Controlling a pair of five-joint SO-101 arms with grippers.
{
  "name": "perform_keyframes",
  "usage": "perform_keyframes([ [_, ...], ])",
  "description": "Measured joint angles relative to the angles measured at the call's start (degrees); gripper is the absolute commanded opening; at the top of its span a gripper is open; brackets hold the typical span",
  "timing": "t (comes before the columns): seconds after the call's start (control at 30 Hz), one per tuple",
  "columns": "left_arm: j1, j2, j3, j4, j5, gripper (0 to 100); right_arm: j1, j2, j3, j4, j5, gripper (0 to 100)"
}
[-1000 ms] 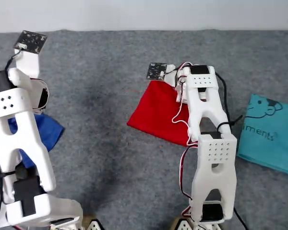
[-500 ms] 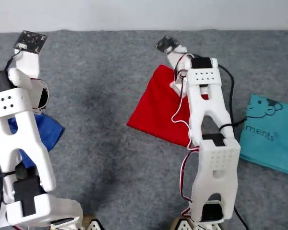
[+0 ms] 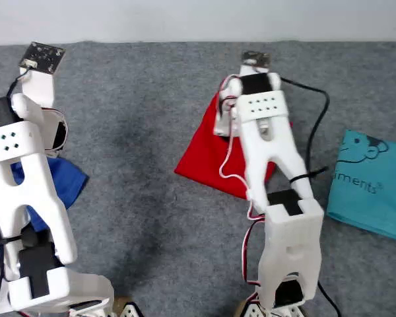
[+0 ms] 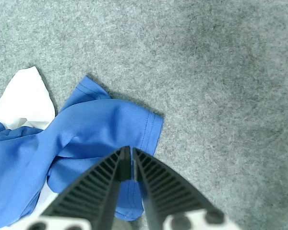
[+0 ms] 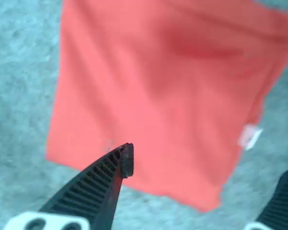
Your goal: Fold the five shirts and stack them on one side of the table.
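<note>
The grey bench (image 3: 138, 132) carries a folded red shirt (image 3: 204, 155) mid-bench toward the far edge, a teal shirt (image 3: 373, 195) at the right edge and a crumpled blue shirt (image 4: 86, 134) by the left edge. The right pincer (image 5: 206, 177) hangs wide open over the red one, while the left pincer (image 4: 129, 165) is closed narrow above the blue. If the right pincer catches only the top layer, I'd guess the fold will come undone. The teal shirt bears dark lettering, and the red one has a small white tag (image 5: 249, 135), too small to read.

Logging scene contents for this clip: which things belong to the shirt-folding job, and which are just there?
Job:
red shirt
teal shirt
blue shirt
white garment beside the blue one, probably a shirt

Just there:
grey table cover
</note>
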Motion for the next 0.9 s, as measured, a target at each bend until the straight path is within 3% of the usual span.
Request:
perform_keyframes([
  [0.3, 0.0, 0.0, 0.0, 0.0, 0.0, 1, -0.44, 6.15, 0.0, -2.9, -4.31, 43.9],
  [0.6, 0.0, 0.0, 0.0, 0.7, 0.0, 1, 4.31, 15.47, 0.0, -10.46, -4.31, 42.3],
  [0.7, 0.0, 0.0, 0.0, 0.7, 0.0, 1, 4.04, 17.58, -0.44, -11.6, -4.31, 29.0],
  [0.83, 0.0, 0.0, 0.0, 0.7, 0.0, 1, 4.31, 18.64, -1.05, -11.6, -2.9, 1.2],
  [0.9, 0.0, 0.0, 0.0, 0.7, 0.0, 1, 4.4, 18.64, -1.05, -11.6, 0.44, 3.6],
])
